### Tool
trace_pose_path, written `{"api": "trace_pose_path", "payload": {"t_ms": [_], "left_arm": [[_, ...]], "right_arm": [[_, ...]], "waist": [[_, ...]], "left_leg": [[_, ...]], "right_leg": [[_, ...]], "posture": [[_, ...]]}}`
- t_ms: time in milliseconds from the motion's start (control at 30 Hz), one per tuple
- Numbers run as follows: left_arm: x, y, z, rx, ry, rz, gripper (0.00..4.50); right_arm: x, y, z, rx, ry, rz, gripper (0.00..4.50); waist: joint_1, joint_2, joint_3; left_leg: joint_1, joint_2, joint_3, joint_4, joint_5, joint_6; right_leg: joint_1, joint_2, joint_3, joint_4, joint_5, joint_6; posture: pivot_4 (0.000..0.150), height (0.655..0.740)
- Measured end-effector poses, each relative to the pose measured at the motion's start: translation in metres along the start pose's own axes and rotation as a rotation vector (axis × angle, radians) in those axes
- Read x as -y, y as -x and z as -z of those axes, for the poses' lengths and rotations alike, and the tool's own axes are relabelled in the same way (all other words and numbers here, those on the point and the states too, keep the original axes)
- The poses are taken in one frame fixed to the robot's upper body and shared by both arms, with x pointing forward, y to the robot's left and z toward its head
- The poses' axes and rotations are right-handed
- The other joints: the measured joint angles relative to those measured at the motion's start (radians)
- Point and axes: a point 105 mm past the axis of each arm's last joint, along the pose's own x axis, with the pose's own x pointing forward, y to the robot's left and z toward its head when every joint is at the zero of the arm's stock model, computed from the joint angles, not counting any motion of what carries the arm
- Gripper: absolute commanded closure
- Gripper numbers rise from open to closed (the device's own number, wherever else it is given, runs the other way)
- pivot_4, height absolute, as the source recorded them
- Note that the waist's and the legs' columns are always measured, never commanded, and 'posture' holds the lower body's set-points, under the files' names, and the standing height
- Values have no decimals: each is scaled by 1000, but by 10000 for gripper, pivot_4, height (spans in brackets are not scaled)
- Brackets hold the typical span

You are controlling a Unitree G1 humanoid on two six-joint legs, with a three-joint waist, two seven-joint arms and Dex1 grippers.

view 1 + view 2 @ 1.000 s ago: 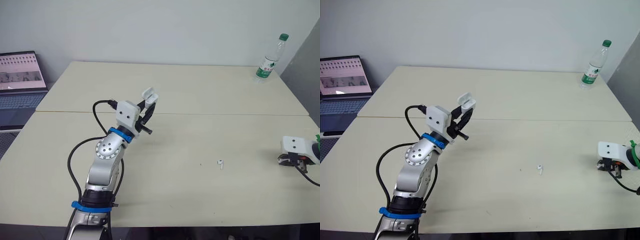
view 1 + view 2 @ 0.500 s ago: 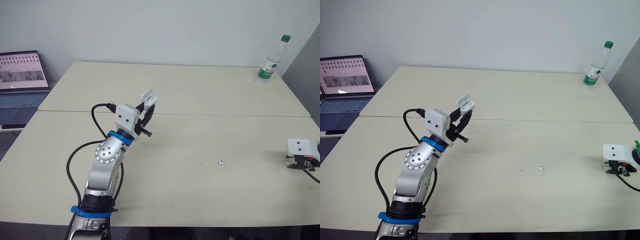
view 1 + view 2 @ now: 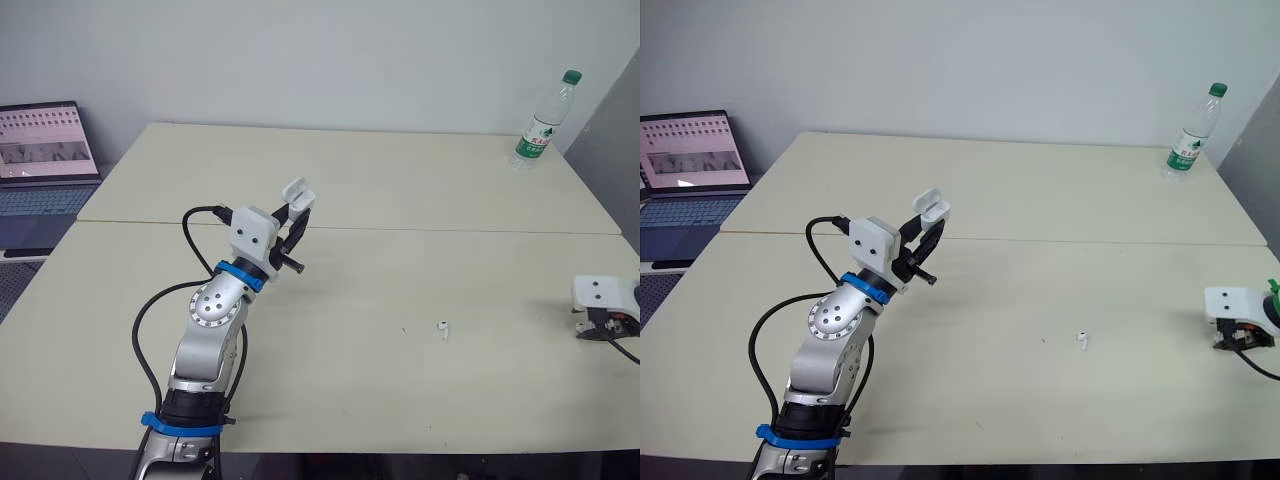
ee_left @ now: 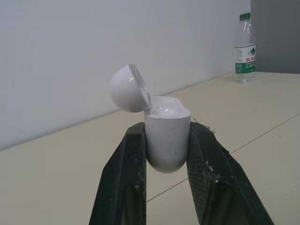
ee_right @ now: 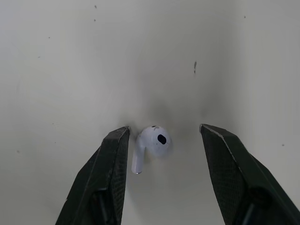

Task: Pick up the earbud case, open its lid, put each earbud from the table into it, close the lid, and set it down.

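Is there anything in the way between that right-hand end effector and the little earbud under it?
Nothing visible does. The earbud lies on the bare table, right between the open fingers of the right end effector, with nothing else near it.

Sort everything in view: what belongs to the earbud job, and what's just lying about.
Job:
- earbud case, lid open, clamped in the left gripper
- earbud on the table, inside the open right gripper
- second earbud, mid-table

Lying about:
- water bottle, far right corner
- laptop, off to the left
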Motion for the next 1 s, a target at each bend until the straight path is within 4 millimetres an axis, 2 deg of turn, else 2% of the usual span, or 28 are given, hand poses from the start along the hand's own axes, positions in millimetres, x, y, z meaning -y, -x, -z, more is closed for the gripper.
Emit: {"api": "trace_pose_path", "payload": {"t_ms": [133, 400, 600, 833, 900, 933, 967, 1000], "left_arm": [[0, 0, 0, 0, 0, 0, 37030], [0, 0, 0, -1, 0, -1, 37030], [0, 0, 0, -1, -2, -2, 37030], [-1, 0, 0, 0, -3, -2, 37030], [-1, 0, 0, 1, -4, -2, 37030], [0, 0, -1, 3, -5, -1, 37030], [0, 0, -1, 4, -5, 0, 37030], [1, -1, -1, 6, -1, 3, 37030]], "right_arm": [[1, 0, 3, -5, -131, -11, 20310], [2, 0, 3, -5, -197, -9, 20310], [-2, -5, -2, 11, -201, -35, 39978], [0, -5, -7, 32, -203, -33, 40553], [2, -7, -22, 94, -213, -44, 40553], [3, -9, -36, 152, -218, -55, 40553], [5, -11, -55, 231, -231, -62, 40553], [7, -14, -83, 337, -239, -72, 40553]], "waist": [[1, 0, 0], [1, 0, 0], [-1, -6, -3], [-5, -5, -3], [-11, -5, -3], [-16, -5, -3], [-22, -5, -3], [-30, -5, -3]], "left_leg": [[0, 0, 0, 0, 0, 0], [0, 0, 0, 0, 0, 0], [1, 0, 0, 1, 0, 0], [2, 0, 1, 0, 0, 0], [2, 1, 1, 0, 0, 0], [3, 2, 1, 0, 0, 0], [3, 2, 1, -1, 0, 0], [4, 3, 1, -1, 0, 0]], "right_leg": [[0, 0, 0, 0, 0, 0], [0, 0, 0, 0, 0, 0], [1, 0, 0, 0, 0, 0], [1, 0, 1, 0, 0, 0], [1, 1, 1, 1, 0, 0], [1, 1, 1, 1, 0, 0], [1, 2, 1, 1, 0, 0], [1, 2, 1, 2, 0, 0]], "posture": [[1500, 7400], [1500, 7400], [1500, 7400], [1500, 7400], [1500, 7400], [1500, 7400], [1500, 7400], [1500, 7400]]}}
